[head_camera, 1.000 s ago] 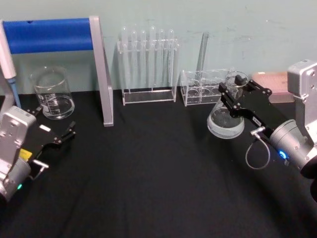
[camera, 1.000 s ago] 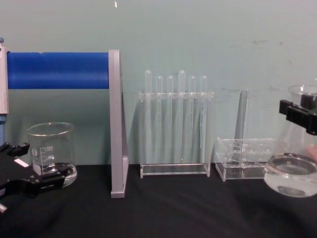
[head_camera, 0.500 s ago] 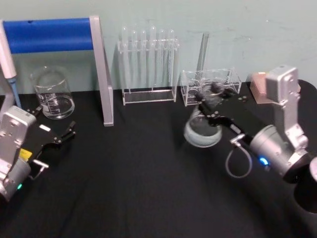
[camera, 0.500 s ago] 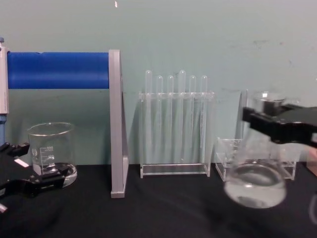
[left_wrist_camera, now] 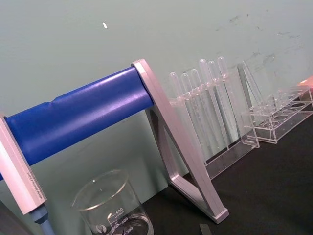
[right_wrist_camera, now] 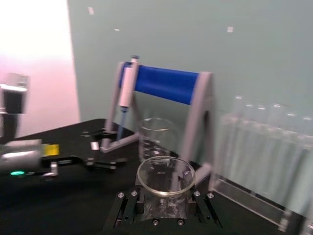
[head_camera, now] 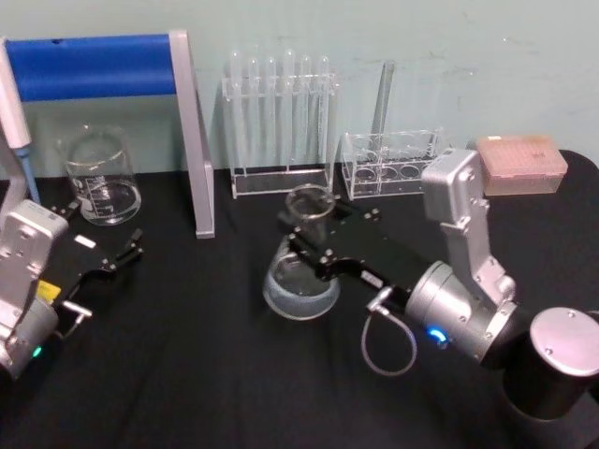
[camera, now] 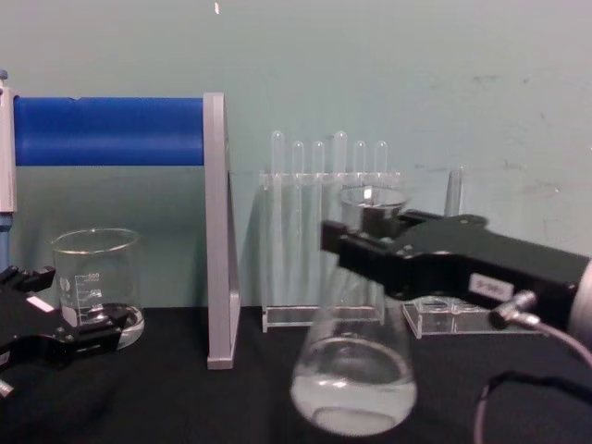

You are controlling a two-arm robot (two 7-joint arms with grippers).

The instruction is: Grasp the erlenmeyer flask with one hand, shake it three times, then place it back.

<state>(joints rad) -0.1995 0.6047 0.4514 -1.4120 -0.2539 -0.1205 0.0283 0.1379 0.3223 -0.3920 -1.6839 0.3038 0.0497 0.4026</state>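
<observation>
The erlenmeyer flask is clear glass with a little clear liquid in its wide base, and it stands upright over the middle of the black table. My right gripper is shut on its narrow neck just under the flared rim. From the chest view the flask shows large at centre, with the black right gripper reaching in from the right. The right wrist view looks down on the flask's rim. I cannot tell whether the base touches the table. My left gripper rests open near the beaker at the left.
A glass beaker stands at the back left beside a blue-barred grey stand holding a pipette. Along the back wall are a test tube rack, a low clear rack and a pink box.
The right gripper has carried the flask from the right side of the table leftward and nearer, to the centre. The left arm has not moved.
</observation>
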